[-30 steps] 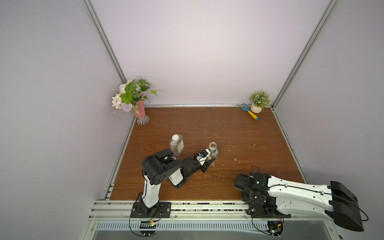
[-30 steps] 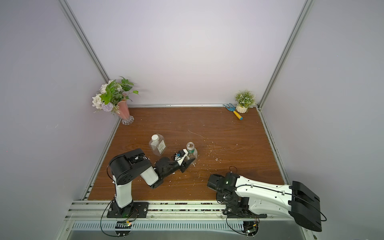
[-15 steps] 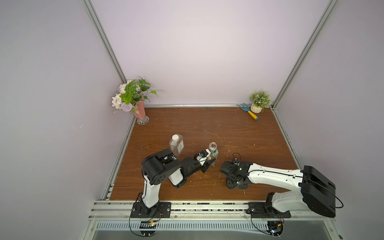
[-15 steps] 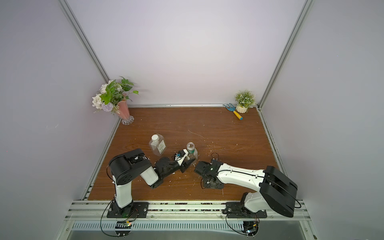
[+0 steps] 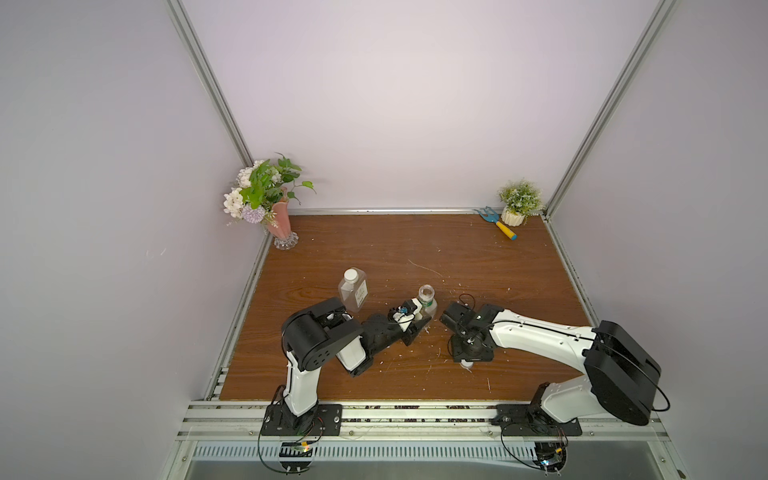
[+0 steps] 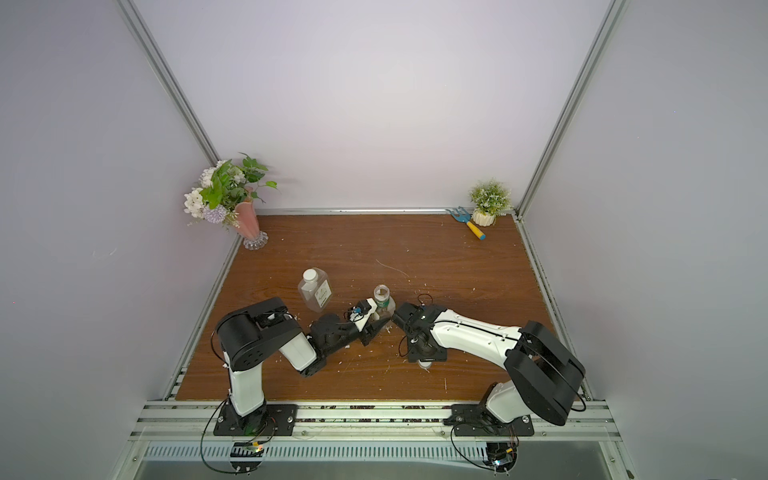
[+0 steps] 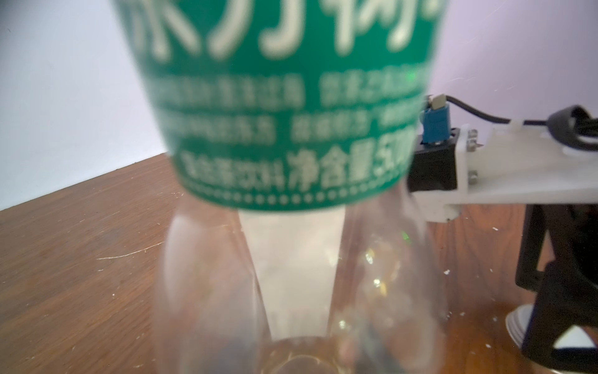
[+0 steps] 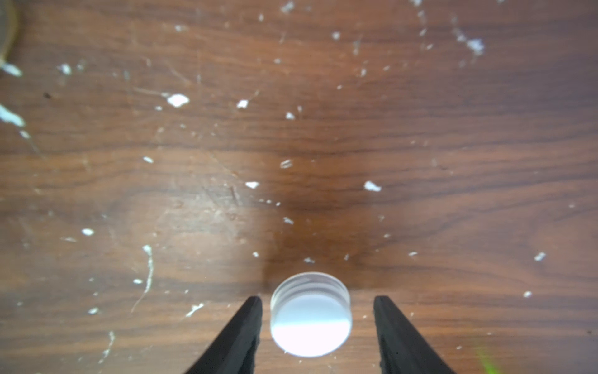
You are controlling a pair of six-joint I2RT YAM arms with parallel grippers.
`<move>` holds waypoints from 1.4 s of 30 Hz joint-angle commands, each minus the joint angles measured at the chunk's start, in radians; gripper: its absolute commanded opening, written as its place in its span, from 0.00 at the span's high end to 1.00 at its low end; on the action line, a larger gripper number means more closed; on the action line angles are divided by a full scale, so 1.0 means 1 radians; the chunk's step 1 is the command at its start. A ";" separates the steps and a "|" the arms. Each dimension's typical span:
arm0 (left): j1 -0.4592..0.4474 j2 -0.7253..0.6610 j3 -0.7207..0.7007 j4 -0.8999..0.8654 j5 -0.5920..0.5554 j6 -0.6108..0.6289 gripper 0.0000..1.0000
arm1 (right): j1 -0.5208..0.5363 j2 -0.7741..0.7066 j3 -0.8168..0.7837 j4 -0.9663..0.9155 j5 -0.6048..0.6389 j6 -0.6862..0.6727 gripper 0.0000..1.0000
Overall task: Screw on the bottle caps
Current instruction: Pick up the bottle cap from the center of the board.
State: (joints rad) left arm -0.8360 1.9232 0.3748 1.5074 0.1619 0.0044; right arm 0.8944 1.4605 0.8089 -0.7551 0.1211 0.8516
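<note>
A round clear bottle [image 5: 426, 297] with a green label [image 7: 291, 107] stands mid-table, its neck open. My left gripper [image 5: 419, 321] is shut on its lower body. The bottle fills the left wrist view. A squarish bottle [image 5: 353, 291] stands to its left with a white cap [image 5: 351, 274] on its neck. A second white cap [image 8: 310, 317] lies flat on the wood. My right gripper [image 8: 317, 302] points straight down over it, open, with a black fingertip [image 8: 254, 307] on either side and a gap to each. In both top views this cap [image 6: 424, 364] peeks out below the gripper.
A pink flower vase [image 5: 278, 220] stands at the back left corner. A small potted plant [image 5: 517, 203] and a toy rake [image 5: 498, 224] sit at the back right. White crumbs are scattered over the wooden table [image 5: 415, 249]. Metal rails [image 5: 395, 411] run along the front edge.
My right arm has swung from the front edge to the middle of the table and stopped over the loose cap, and its jaws have opened. The left arm and both bottles have not moved.
</note>
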 commanded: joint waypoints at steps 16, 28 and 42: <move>0.011 0.004 0.008 -0.060 0.010 0.019 0.56 | -0.002 -0.060 -0.069 -0.012 -0.078 0.010 0.47; 0.011 0.000 0.007 -0.070 0.015 0.022 0.56 | -0.010 -0.032 -0.040 -0.009 -0.046 -0.025 0.48; 0.011 -0.013 0.007 -0.084 0.041 0.014 0.56 | -0.023 -0.053 0.023 -0.061 -0.042 -0.081 0.62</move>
State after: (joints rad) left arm -0.8356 1.9221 0.3809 1.4982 0.1761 0.0124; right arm 0.8787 1.4231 0.7811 -0.7689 0.0536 0.8059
